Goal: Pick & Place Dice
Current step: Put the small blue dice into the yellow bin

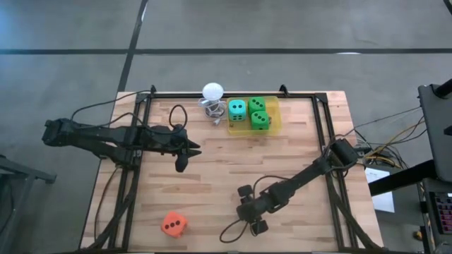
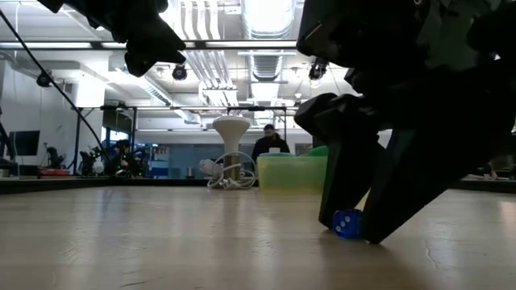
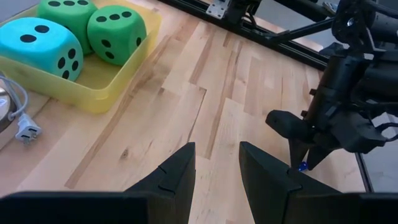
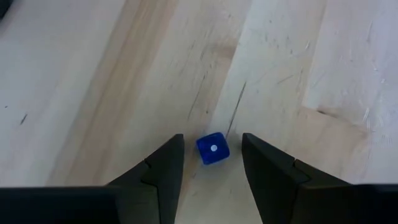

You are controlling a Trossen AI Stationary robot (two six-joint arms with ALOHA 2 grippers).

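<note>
Blue die [image 4: 212, 149] | between right gripper [image 4: 211, 163] fingers, untouched; on table [image 4: 93, 93]

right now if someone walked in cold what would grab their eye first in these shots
Probably the yellow tray at the table's far edge, with a teal die and two green dice in it, beside a white lamp. Next, the orange-red die alone near the front edge. Then the right gripper, low over the table with open fingers either side of a tiny blue die; the left gripper waits mid-table, open.
</note>
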